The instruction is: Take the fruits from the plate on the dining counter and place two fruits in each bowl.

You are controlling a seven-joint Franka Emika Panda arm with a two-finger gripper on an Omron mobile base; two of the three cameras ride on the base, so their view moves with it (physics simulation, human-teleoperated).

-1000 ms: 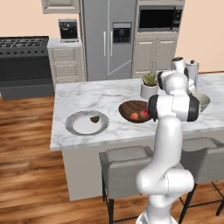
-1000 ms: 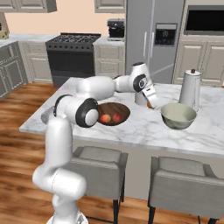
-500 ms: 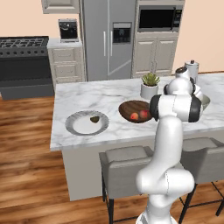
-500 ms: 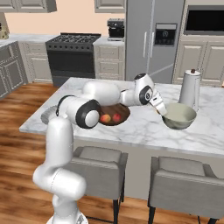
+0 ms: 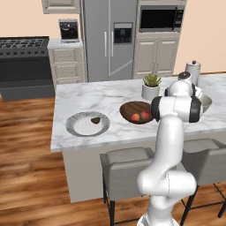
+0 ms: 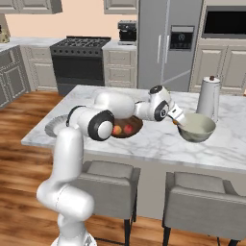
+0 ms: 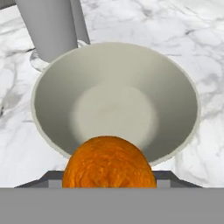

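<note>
My gripper (image 6: 177, 119) is shut on the orange fruit (image 7: 109, 162) and hangs at the near rim of the pale grey-green bowl (image 7: 116, 103), whose cream inside holds nothing. That bowl (image 6: 197, 127) sits on the white marble dining counter (image 5: 110, 95). The dark brown bowl (image 5: 137, 112) holds a reddish-brown fruit (image 5: 135, 117) and a red-pink one (image 5: 145, 114). Left of it lies the ridged plate (image 5: 79, 128) with the dark olive-green fruit (image 5: 95, 119) on it. In the right base view my arm hides most of the plate (image 6: 53, 127).
A tall grey kettle (image 6: 209, 98) stands just behind the pale bowl and appears as a cylinder (image 7: 52, 26) in the hand view. A small white plant pot (image 5: 151, 88) stands behind the brown bowl. Two stools (image 6: 108, 180) sit under the counter's front edge.
My gripper has swung right from beside the plant pot to the pale bowl's rim, carrying the orange fruit. Nothing else on the counter has moved.
</note>
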